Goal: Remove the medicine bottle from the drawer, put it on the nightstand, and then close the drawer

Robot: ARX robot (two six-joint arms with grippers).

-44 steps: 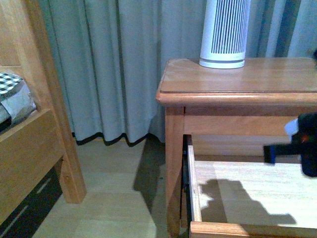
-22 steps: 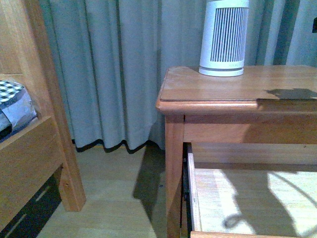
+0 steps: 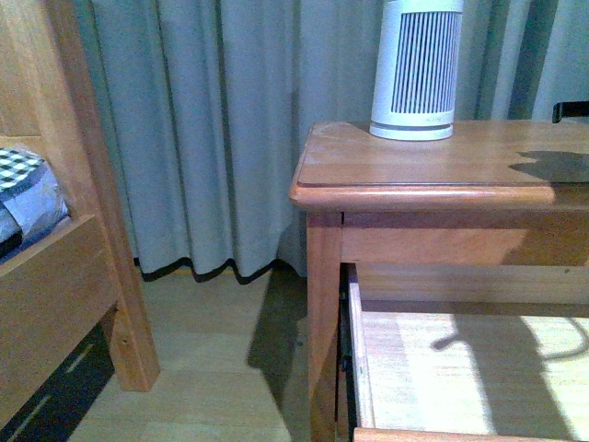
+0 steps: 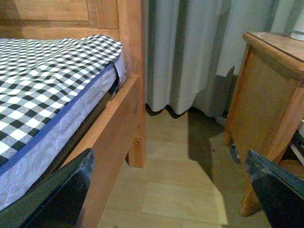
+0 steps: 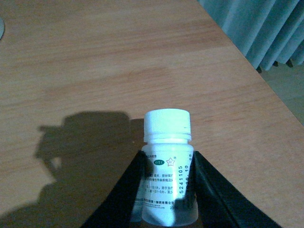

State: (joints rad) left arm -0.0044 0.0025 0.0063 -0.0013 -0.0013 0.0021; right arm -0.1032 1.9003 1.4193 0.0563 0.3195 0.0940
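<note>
In the right wrist view my right gripper (image 5: 167, 161) is shut on the medicine bottle (image 5: 167, 142), a small white bottle with a ribbed cap and a printed label. Both black fingers (image 5: 127, 190) press its sides. The bottle is over the nightstand's top (image 5: 118, 61) and throws a shadow on it; I cannot tell whether it touches. From the front, the nightstand (image 3: 433, 161) shows the drawer (image 3: 460, 368) pulled out, pale inside with nothing in it. A dark bit of the right gripper (image 3: 572, 110) shows at the right edge. My left gripper (image 4: 168, 154) is open over the floor.
A tall white ribbed appliance (image 3: 419, 69) stands at the back of the nightstand top. A wooden bed frame (image 3: 64, 276) with a checked mattress (image 4: 42, 71) is to the left. Grey curtains (image 3: 212, 129) hang behind. Bare wooden floor (image 4: 175, 180) lies between bed and nightstand.
My right gripper rose out of the drawer with the bottle and now is over the nightstand top, where its shadow falls. The shadow inside the drawer has moved to the right.
</note>
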